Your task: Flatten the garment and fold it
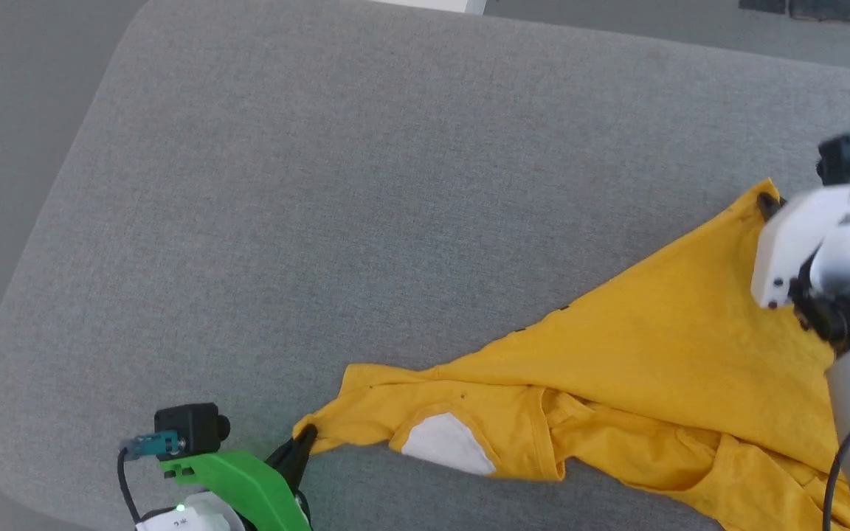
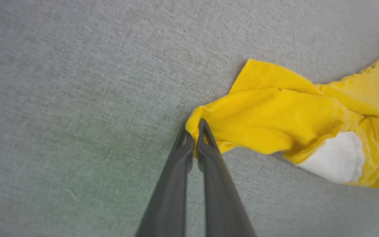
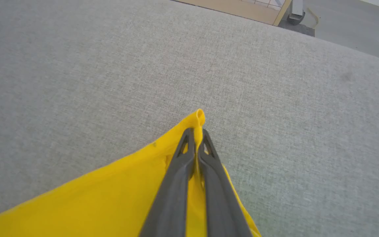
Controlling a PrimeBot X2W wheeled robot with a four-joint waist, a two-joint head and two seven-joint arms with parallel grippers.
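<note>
**Yellow T-shirt pinched at two corners on grey cloth**

Mustard-yellow cotton, the garment (image 1: pixel 654 346) lies on the near right part of the grey fabric-covered tabletop (image 1: pixel 395 184), spread as a rough triangle. Its upper layer is fairly smooth. Along the near edge the cloth is bunched and rumpled, with a white patch (image 1: pixel 443 442) showing among the folds. A few small black marks sit along the shirt's upper left edge; the print itself cannot be made out.

The left hand (image 1: pixel 305 435), on its green mount at the lower left of the head view, is closed on the shirt's leftmost tip. In the left wrist view its two dark fingers (image 2: pixel 206 154) meet with a small fold of yellow cloth nipped between the tips, and the white patch (image 2: pixel 336 158) lies off to the right of them.

The right hand (image 1: pixel 766 203), below its white housing, grips the far right corner of the shirt. In the right wrist view the hand (image 3: pixel 196 135) is shut, with a little loop of yellow fabric poking out past the tips and the shirt (image 3: pixel 110 197) running back beneath the fingers.

Both held corners rest on or just above the grey surface; I cannot tell which.
</note>
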